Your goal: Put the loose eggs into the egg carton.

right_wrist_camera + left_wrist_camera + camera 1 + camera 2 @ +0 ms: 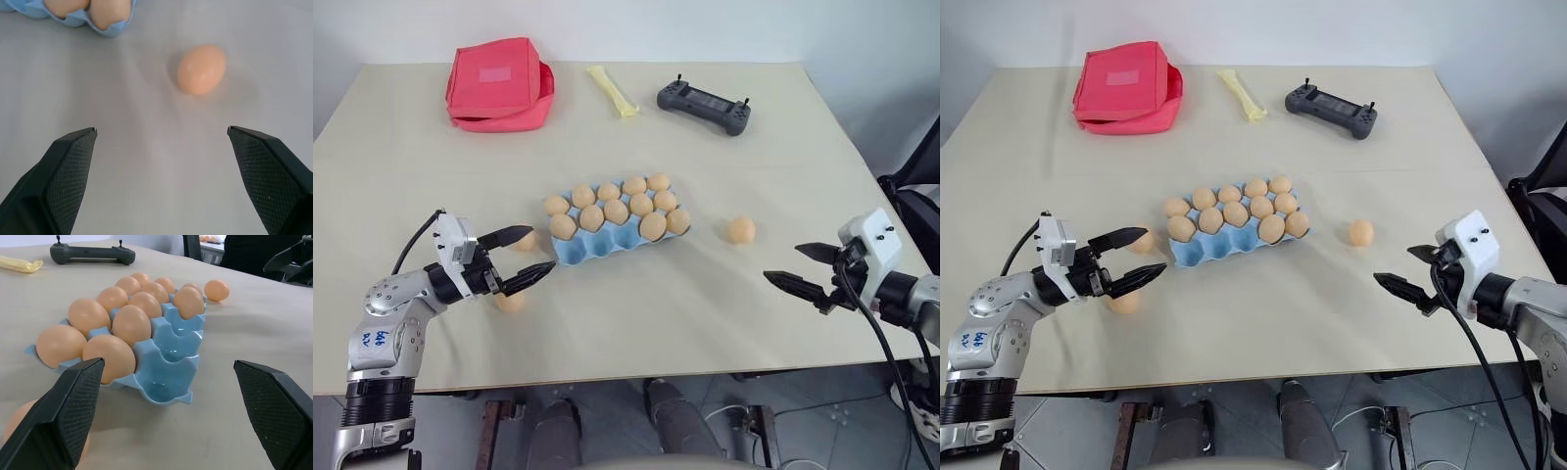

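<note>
The light blue egg carton (597, 247) lies mid-table with several tan eggs in its cups; some cups in its near row stand bare. One loose egg (740, 229) rests to the carton's right. Two more loose eggs lie at the carton's left: one (525, 240) behind my left gripper's upper finger, the other (512, 300) under its lower finger. My left gripper (543, 248) is open at the carton's left end, holding nothing. My right gripper (781, 261) hovers open and empty to the right of the lone egg (201, 69), pointing toward it.
A red fabric pouch (499, 83) sits at the back left, with a yellow strip (612, 90) and a dark handheld controller (703, 107) further right along the back. A black object (915, 176) stands beyond the table's right edge.
</note>
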You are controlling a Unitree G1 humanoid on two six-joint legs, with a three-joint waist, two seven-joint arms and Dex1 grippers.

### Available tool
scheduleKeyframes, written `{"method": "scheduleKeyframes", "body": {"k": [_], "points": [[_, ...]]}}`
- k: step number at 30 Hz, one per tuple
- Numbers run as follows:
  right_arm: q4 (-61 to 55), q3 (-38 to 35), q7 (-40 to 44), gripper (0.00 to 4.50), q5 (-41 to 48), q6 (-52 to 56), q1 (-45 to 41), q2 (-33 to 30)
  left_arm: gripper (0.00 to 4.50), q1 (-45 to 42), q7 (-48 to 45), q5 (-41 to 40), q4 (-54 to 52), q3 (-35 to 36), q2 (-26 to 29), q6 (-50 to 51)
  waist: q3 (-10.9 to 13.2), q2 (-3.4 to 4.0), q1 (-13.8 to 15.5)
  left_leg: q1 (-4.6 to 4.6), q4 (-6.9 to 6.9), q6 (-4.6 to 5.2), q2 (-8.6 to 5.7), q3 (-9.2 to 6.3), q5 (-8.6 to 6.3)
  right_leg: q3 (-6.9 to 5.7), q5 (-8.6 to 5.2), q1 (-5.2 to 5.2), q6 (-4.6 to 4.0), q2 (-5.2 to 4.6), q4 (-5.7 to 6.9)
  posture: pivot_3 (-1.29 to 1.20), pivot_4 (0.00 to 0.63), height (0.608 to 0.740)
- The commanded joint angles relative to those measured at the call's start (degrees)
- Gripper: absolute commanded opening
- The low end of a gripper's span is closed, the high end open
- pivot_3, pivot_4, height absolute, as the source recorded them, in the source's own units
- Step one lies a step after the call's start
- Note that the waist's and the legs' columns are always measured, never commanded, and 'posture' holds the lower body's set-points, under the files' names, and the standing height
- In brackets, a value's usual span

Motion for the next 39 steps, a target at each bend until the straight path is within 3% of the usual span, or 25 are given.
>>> {"method": "scheduleKeyframes", "body": {"k": [1,11,18,23,26,32,39], "points": [[0.4,1.9,-4.7,4.49,0.0,-0.1,-4.0,2.9,4.5,-0.3,0.0,-0.7,-1.3,0.6,-0.3,-0.7,0.0,0.0,-0.2,0.0,0.0,0.0,0.0,0.0,0.0,0.0,0.0,0.0,0.0,0.0,0.0,0.0,0.15,0.74],[17.6,11.6,-15.9,4.49,-8.9,-7.3,-18.8,14.6,4.5,-0.6,1.3,-0.5,-1.9,0.4,-1.2,-0.7,0.0,0.01,-0.9,-0.05,-0.23,-0.01,0.01,0.0,-0.01,-0.01,0.01,-0.07,0.0,-0.01,-0.05,0.0,0.15,0.74],[25.6,13.8,-17.1,4.49,-11.8,-9.8,-21.9,17.8,4.5,0.4,2.3,-0.7,-2.9,0.9,-1.2,-0.6,0.0,0.02,-1.1,-0.05,-0.27,-0.03,0.0,-0.03,-0.07,-0.04,0.46,-0.08,0.89,0.0,0.02,0.0,0.15,0.74],[28.1,15.2,-16.2,4.49,-12.7,-10.9,-22.1,19.0,4.5,0.5,2.6,-0.8,-3.2,0.9,-1.2,-0.6,0.0,0.02,-1.2,-0.05,-0.27,-0.02,0.0,-0.03,-0.08,-0.04,0.47,-0.08,0.9,0.0,0.0,0.0,0.15,0.74],[29.3,15.5,-16.3,3.93,-12.6,-12.2,-23.0,19.9,4.5,0.4,2.7,-0.7,-3.1,0.7,-1.4,-0.8,0.0,0.02,-1.3,-0.05,-0.24,-0.02,0.0,-0.02,-0.08,-0.04,0.47,-0.07,0.9,0.0,0.0,0.0,0.15,0.74],[24.8,14.5,-16.1,1.92,-11.2,-10.0,-22.7,19.2,4.5,0.5,2.9,-0.7,-3.2,0.8,-1.4,-0.9,0.0,0.02,-1.3,-0.05,-0.24,-0.02,0.0,-0.03,-0.07,-0.04,0.47,-0.08,0.9,0.0,0.02,0.0,0.15,0.74],[11.9,13.2,-13.8,1.72,-5.7,-2.8,-23.6,16.3,4.5,0.7,2.8,-0.8,-3.2,0.9,-1.1,-0.8,0.0,0.03,-1.3,-0.05,-0.29,-0.02,0.01,-0.04,-0.08,-0.05,0.47,-0.09,0.9,0.0,0.0,0.0,0.15,0.74]]}}
